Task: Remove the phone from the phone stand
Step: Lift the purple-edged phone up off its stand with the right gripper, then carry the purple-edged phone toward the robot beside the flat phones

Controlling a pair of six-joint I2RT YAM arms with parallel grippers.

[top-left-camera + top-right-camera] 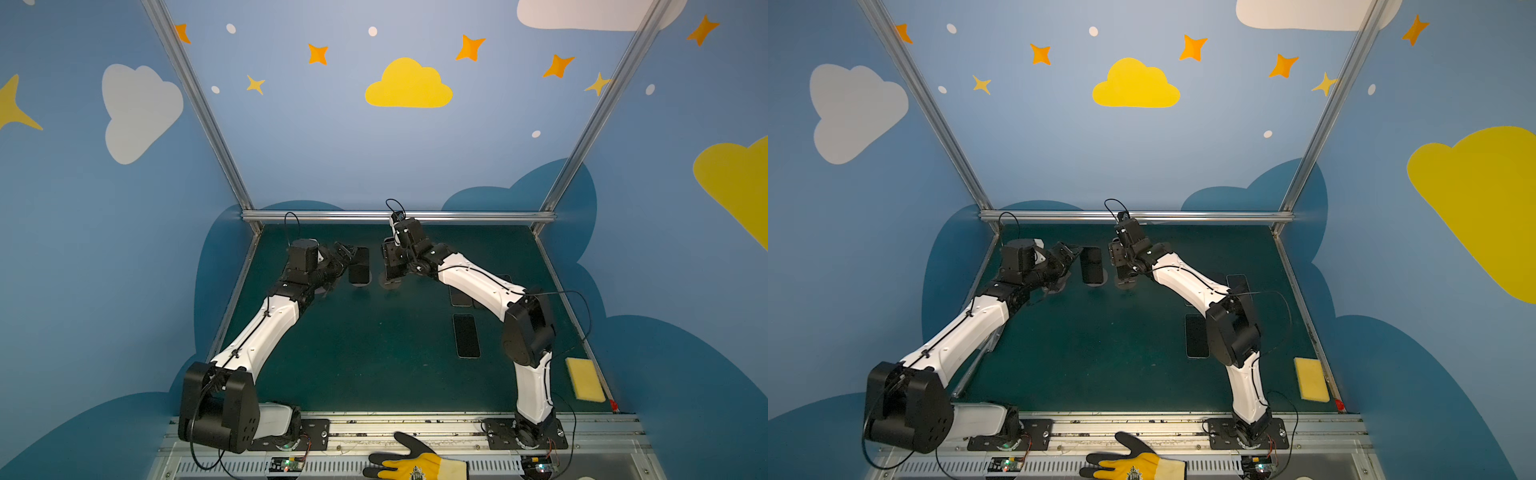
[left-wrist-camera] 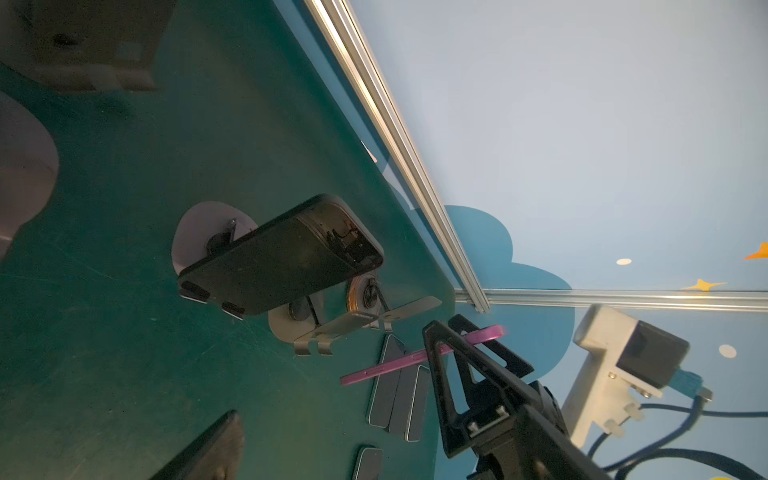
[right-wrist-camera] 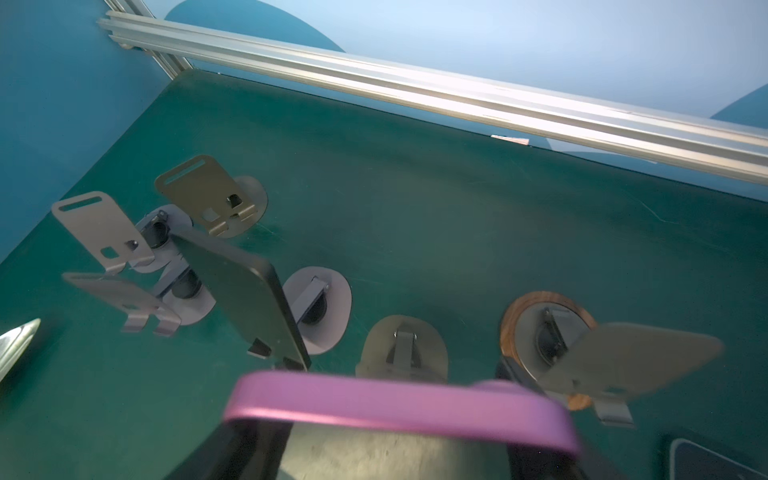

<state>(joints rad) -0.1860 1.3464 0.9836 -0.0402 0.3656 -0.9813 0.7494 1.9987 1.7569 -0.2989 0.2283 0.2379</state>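
Observation:
My right gripper (image 1: 391, 259) is shut on a purple-edged phone (image 3: 399, 405), which lies across its jaws. In the left wrist view this phone (image 2: 386, 363) hangs edge-on above the mat, apart from an empty phone stand (image 2: 328, 328) close by. A black phone (image 2: 282, 257) leans on another stand with a pale round base (image 2: 195, 232); it shows in both top views (image 1: 359, 266) (image 1: 1091, 266). My left gripper (image 1: 348, 254) is open just left of the black phone, touching nothing. Its blurred fingers (image 2: 208, 449) frame the left wrist view.
Several empty stands (image 3: 99, 228) (image 3: 203, 191) (image 3: 623, 365) crowd the back of the green mat (image 1: 353, 353). Dark phones lie flat at the right (image 1: 466, 336) (image 2: 399, 399). A yellow sponge (image 1: 585, 379) sits by the right edge. An empty glove (image 1: 415, 461) rests on the front rail.

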